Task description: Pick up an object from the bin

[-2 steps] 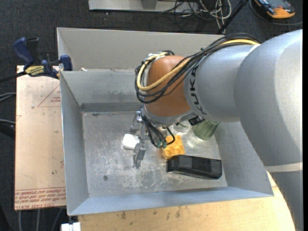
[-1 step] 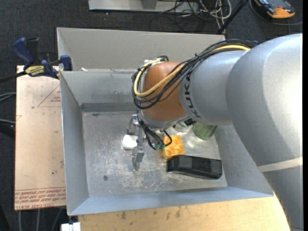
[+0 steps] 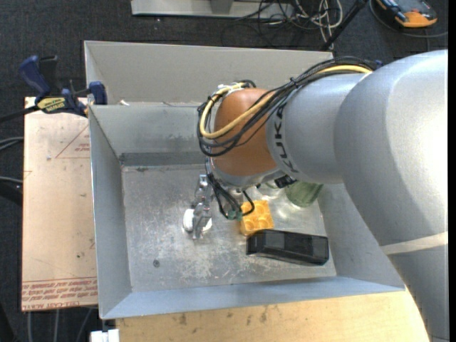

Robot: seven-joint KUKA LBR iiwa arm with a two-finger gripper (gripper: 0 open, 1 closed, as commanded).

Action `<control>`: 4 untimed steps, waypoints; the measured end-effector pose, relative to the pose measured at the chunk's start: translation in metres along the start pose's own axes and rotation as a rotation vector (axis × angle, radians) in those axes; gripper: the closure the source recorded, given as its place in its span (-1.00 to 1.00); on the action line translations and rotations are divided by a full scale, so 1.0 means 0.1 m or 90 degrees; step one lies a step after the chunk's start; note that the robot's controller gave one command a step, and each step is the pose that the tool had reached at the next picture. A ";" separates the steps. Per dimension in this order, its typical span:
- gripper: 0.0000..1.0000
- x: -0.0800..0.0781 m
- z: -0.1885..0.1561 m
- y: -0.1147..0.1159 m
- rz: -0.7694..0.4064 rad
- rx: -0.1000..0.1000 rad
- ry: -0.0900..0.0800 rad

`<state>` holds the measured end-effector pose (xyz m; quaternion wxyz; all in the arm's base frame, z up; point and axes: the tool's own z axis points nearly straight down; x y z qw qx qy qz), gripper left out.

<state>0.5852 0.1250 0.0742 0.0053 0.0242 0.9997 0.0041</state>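
Reaching down to the bin floor, gripper (image 3: 197, 223) sits about mid-bin in the grey metal bin (image 3: 107, 191), its tip down at a small white object. How wide it stands, cannot tell. Orange wrist cover (image 3: 239, 137) with looped yellow and black cables (image 3: 214, 120) is directly above it, and the arm (image 3: 370, 134) comes in from the right. Nearest thing besides that is a small yellow-orange block (image 3: 256, 218), just right of the gripper and apart from it. Black oblong box (image 3: 288, 247) lies flat on the near side of the block, touching or almost touching it, close to the near wall. Pale green translucent thing (image 3: 305, 193) is farther right, partly under the arm, kind unclear.
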 end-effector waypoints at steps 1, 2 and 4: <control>1.00 0.00 0.00 0.00 0.000 0.000 0.000; 1.00 0.00 -0.02 0.00 0.000 0.000 0.001; 1.00 0.02 -0.24 -0.01 0.000 0.004 0.007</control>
